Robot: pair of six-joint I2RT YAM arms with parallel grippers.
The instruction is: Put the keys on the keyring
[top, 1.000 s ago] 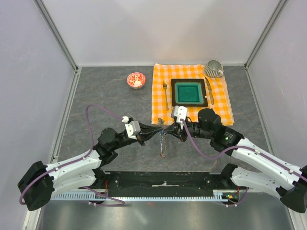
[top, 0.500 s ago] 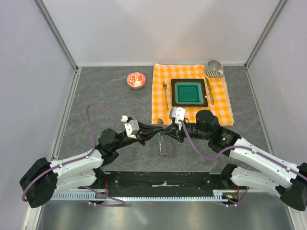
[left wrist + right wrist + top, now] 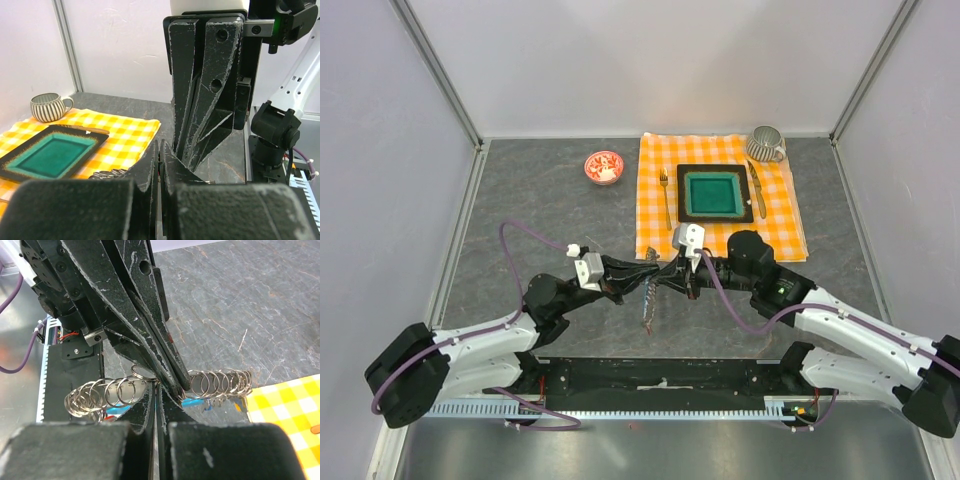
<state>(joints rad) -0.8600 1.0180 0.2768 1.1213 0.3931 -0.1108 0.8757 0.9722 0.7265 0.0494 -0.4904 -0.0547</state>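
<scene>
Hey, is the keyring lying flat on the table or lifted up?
Lifted. The left gripper and right gripper both pinch the keyring, its coils sagging either side above the table. End contact: cannot tell.

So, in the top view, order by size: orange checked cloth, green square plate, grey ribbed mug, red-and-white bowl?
Orange checked cloth
green square plate
grey ribbed mug and red-and-white bowl look alike

On table [image 3: 550, 200]: cloth [image 3: 720, 232] at far right, bowl [image 3: 603, 167] to its left. On cloth: plate [image 3: 714, 193] centred, fork [image 3: 665, 195] left, knife [image 3: 757, 188] right, mug [image 3: 766, 145] behind knife. Before cloth's near-left corner: keyring [image 3: 649, 300], between left gripper [image 3: 650, 269] and right gripper [image 3: 667, 272].
</scene>
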